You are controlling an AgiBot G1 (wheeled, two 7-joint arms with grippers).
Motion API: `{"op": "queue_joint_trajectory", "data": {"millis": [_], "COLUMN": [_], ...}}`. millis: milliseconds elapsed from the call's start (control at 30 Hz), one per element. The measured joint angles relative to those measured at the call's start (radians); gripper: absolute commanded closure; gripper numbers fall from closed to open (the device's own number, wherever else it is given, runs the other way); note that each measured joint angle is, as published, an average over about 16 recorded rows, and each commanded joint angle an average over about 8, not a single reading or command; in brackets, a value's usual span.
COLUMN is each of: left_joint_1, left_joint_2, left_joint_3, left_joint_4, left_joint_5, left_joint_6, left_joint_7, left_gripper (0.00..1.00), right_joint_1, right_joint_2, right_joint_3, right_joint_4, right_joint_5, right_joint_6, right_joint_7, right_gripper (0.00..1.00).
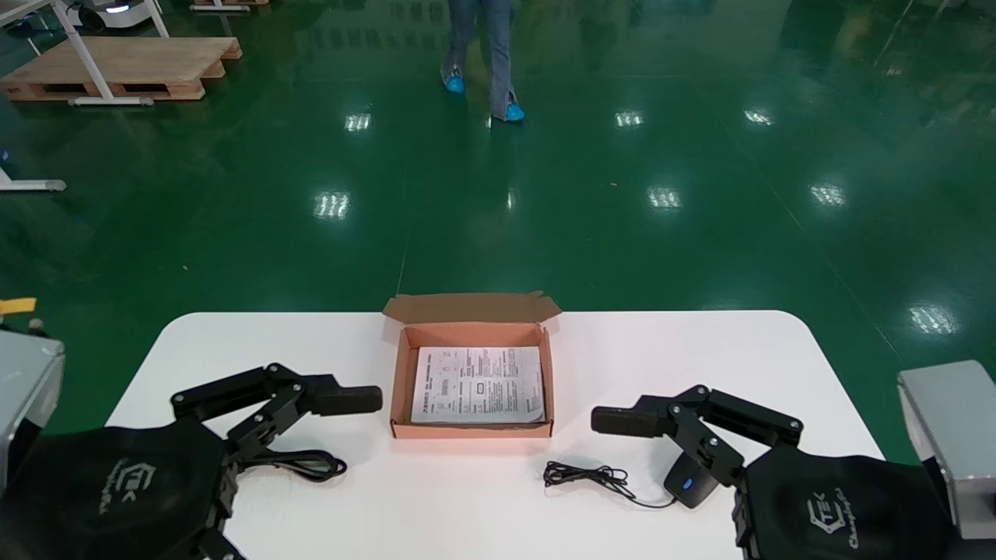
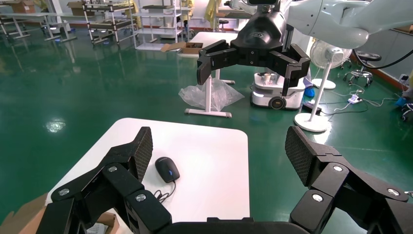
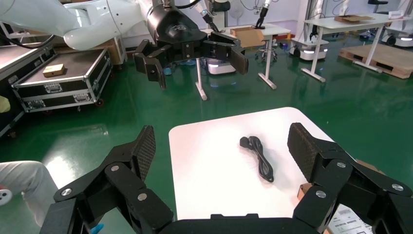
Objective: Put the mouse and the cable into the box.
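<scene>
Both claws spread, empty. Right claw [image 3: 221,144] near right, high above table. Left claw [image 2: 219,151] near left, high above table. Box [image 1: 471,430] centre, open. I judge mouse light, hard, slick: pinch across flanks. Cable limp: grab bundle middle.

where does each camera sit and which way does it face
Left wrist: behind the open left gripper, facing across the table to the robot's right; shows its fingers, the mouse, the right gripper beyond.
Right wrist: behind the open right gripper, facing the robot's left; shows its fingers, the cable, the left gripper beyond.
Head: on the head, looking forward and down at the box; both grippers low in view.
Shared: mouse in head and left wrist; cable in head and right wrist.
</scene>
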Motion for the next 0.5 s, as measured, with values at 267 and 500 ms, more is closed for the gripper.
{"op": "queue_joint_trajectory", "data": {"millis": [267, 500], "left_joint_1": [0.000, 0.000], "left_joint_2": [0.000, 0.000], "left_joint_3": [0.000, 0.000], "left_joint_4": [0.000, 0.000], "left_joint_5": [0.000, 0.000], "left_joint_6": [0.000, 0.000], "left_joint_7": [0.000, 0.000], "left_gripper": [0.00, 0.00], "right_joint_1": [0.000, 0.000], "right_joint_2": [0.000, 0.000], "right_joint_3": [0.000, 0.000], "right_joint_4": [0.000, 0.000], "right_joint_5": [0.000, 0.000], "right_joint_6": [0.000, 0.000], "right_joint_7": [0.000, 0.000], "right_gripper": [0.00, 0.00]}}
